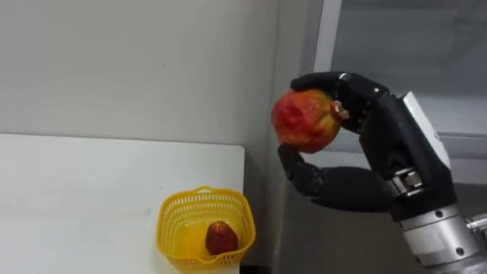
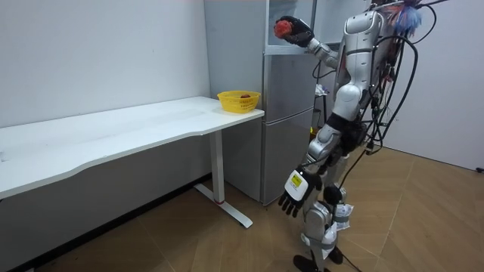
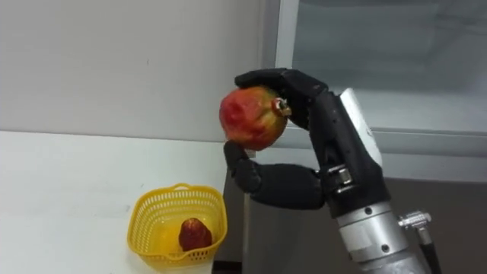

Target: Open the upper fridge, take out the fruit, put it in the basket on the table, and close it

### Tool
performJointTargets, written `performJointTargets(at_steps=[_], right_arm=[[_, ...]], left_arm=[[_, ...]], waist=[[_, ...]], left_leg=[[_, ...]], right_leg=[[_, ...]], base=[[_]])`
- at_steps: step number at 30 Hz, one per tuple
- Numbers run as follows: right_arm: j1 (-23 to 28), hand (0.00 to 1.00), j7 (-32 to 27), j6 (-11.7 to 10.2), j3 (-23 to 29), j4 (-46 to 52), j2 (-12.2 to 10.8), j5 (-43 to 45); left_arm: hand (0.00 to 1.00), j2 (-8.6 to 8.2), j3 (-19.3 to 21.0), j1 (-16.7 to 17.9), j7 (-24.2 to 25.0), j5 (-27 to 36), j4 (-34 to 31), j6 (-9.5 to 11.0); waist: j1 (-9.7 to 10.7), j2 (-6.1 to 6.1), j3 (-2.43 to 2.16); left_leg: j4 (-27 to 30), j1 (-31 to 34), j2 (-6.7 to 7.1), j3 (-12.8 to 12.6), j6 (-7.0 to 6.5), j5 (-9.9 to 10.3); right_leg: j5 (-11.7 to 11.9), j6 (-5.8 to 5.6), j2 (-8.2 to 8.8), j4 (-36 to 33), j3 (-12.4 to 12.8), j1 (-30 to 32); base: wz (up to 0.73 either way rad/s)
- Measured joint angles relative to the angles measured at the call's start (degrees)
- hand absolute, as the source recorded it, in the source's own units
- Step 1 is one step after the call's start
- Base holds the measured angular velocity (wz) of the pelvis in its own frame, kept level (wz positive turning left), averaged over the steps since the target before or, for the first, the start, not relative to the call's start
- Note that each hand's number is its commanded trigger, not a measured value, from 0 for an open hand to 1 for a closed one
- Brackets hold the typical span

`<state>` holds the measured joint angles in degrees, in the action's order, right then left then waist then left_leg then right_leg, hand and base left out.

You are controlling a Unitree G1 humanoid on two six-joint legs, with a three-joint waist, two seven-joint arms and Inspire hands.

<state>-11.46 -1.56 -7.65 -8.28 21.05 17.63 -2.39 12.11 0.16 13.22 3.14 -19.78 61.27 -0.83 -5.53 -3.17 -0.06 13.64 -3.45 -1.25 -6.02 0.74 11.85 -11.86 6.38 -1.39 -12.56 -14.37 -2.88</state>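
Note:
My right hand [image 1: 384,133] is raised in front of the upper part of the grey fridge [image 2: 291,113], shut on a red and yellow pomegranate-like fruit [image 1: 306,120]. Fingers curl over the fruit's top and the thumb presses from below. The fruit hangs in the air, to the right of the table's edge and higher than the yellow basket [image 1: 169,221]. In the room view the same fruit [image 2: 283,27] sits at the height of the fridge's top compartment. My left hand [image 2: 295,193] hangs low beside my leg with relaxed fingers and nothing in it.
The yellow mesh basket stands on the right end of the white table [image 1: 91,190] and holds one dark red fruit [image 1: 221,238]. A narrow gap separates the table's edge from the fridge. A plain wall [image 1: 137,61] rises behind the table.

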Motion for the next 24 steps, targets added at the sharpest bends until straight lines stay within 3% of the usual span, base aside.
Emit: performJointTargets(at_steps=[5,9,12,17,24], right_arm=[[-0.1,1.00,2.1,-0.5,-4.8,-3.1,-0.1,1.5],[-0.2,1.00,4.4,-0.5,-10.0,-9.0,-0.4,1.9],[-1.6,1.00,5.0,-0.3,-10.8,-14.6,-1.2,1.8],[-2.1,1.00,6.2,0.3,-10.8,-22.6,-2.6,-0.8],[-2.1,1.00,6.4,1.3,-10.6,-33.8,-2.5,0.5]], left_arm=[[0.00,0.10,-3.0,-1.6,-0.2,0.1,0.9,0.1],[0.00,0.12,-5.1,-3.4,-0.2,0.0,3.2,1.0],[0.00,0.11,-6.0,-3.7,0.2,-0.1,3.1,0.7],[0.00,0.19,-6.0,-3.5,1.5,-0.1,3.1,-0.8],[0.00,0.11,-5.5,-3.1,2.7,-1.1,1.7,-1.4]], waist=[[-1.9,-0.18,0.14],[-4.5,-1.16,0.71],[-5.3,-1.84,0.96],[-6.8,-1.63,1.05],[-7.3,-0.98,0.84]], left_leg=[[-0.1,-0.3,0.01,-0.1,0.00,0.0],[0.0,0.1,0.00,0.1,-0.02,0.0],[0.4,1.3,0.23,1.5,-0.15,0.1],[1.3,1.8,0.39,2.2,-0.68,0.4],[1.3,1.7,1.09,4.2,-0.74,0.4]], right_leg=[[0.0,0.02,0.07,-0.3,0.0,-0.2],[-0.1,-0.02,0.04,-0.3,-0.1,0.0],[0.0,-0.19,0.07,0.0,-0.8,0.0],[0.1,-0.45,0.47,0.2,-2.4,-0.2],[-0.3,-0.84,1.16,0.5,-4.7,-1.3]], base=[[-0.01],[0.03],[0.21],[0.13],[0.15]])
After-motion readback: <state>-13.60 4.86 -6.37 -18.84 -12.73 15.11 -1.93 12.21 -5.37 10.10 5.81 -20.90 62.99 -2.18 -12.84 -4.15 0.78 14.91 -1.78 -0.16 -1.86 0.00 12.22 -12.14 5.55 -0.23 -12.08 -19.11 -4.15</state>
